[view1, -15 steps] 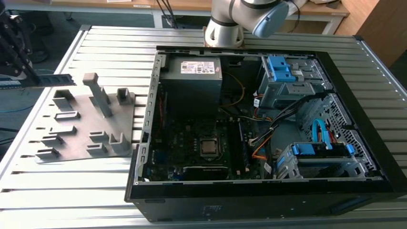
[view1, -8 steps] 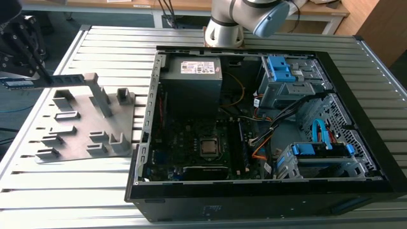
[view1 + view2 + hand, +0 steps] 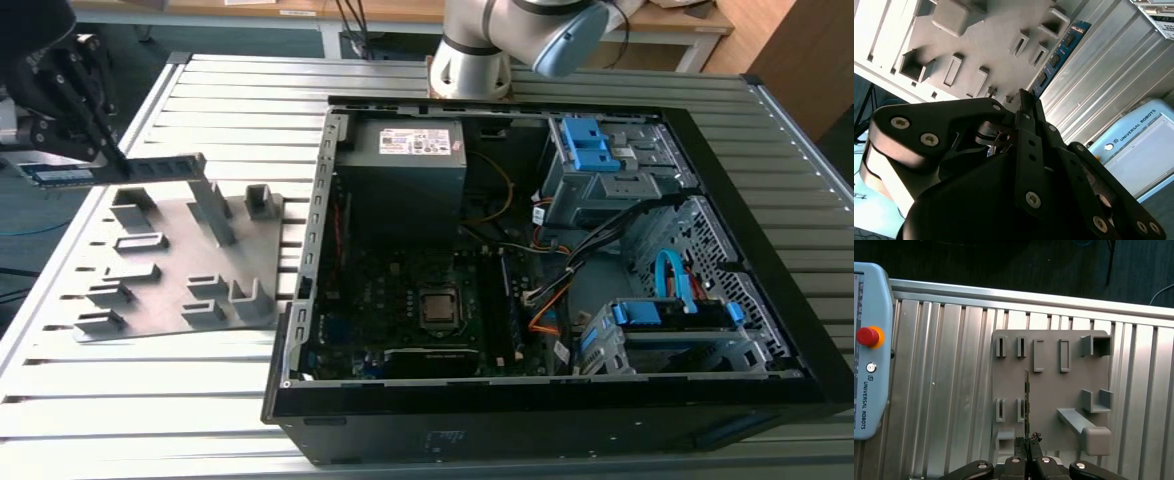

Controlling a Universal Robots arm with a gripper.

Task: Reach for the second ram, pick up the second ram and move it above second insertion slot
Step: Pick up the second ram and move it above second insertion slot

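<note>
Memory stick first: the second ram (image 3: 1027, 402) is a thin, dark circuit-board strip, seen edge-on in the first wrist view, clamped between the closed fingers of the gripper (image 3: 1027, 442) and lifted above the grey holder plate (image 3: 1046, 385). In the exterior view it (image 3: 114, 170) hangs over the plate's far edge, well apart from the open computer case (image 3: 561, 260). Beside the slatted aluminium table (image 3: 944, 390) lies a pale blue teach pendant (image 3: 869, 350) with a red stop button (image 3: 867, 336).
</note>
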